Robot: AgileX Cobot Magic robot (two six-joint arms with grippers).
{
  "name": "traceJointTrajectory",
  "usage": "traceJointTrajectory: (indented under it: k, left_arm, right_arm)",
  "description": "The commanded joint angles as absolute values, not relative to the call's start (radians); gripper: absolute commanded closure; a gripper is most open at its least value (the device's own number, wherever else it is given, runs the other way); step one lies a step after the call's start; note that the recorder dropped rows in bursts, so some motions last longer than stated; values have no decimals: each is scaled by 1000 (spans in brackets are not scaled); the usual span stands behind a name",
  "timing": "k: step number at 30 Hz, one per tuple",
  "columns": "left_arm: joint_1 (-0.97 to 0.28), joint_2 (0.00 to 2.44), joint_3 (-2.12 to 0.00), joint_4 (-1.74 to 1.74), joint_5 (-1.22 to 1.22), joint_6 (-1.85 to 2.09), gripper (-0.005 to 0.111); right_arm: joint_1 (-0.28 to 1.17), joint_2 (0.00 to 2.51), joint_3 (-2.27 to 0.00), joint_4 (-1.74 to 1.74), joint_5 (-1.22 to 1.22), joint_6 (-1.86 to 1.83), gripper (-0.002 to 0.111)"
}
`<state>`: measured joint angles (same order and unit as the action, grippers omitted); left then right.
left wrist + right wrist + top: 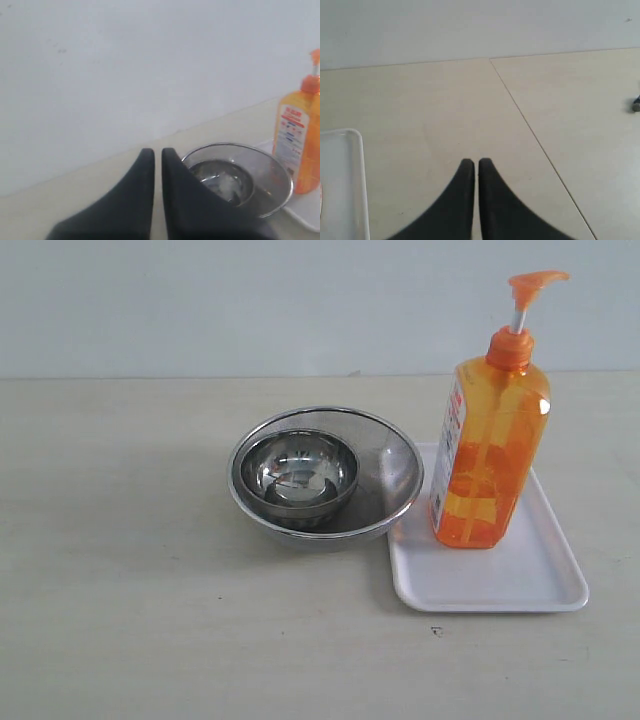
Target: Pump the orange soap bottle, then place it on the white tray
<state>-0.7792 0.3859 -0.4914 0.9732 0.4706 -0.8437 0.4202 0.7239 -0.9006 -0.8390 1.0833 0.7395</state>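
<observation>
The orange soap bottle point(490, 455) stands upright on the white tray point(500, 585), toward the tray's left side, pump head raised and label turned left. It also shows in the left wrist view as the bottle point(300, 145) beside the bowls, on the tray point(305, 215). My left gripper point(157, 150) is shut and empty, well back from the bowls. My right gripper point(476, 161) is shut and empty over bare table, with a corner of the tray point(350, 135) off to one side. Neither gripper appears in the exterior view.
Two nested steel bowls point(325, 475) sit just left of the tray, the big bowl's rim touching or overlapping the tray's edge. They also show as the bowls point(235, 175) in the left wrist view. A table seam point(535, 135) runs across the right wrist view.
</observation>
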Motion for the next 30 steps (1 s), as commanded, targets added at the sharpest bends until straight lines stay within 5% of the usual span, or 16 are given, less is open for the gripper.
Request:
traceJointTrajectory:
  k: [1,30]
  left_arm:
    - [-778,378,-426,1040,296,-837,102]
    - [-248,147,-107,1029,-112,-1080,102]
  right_arm:
    - [417,718,-902,-841,1081,742,108]
    - [417,718,-902,-841,1060,742,108]
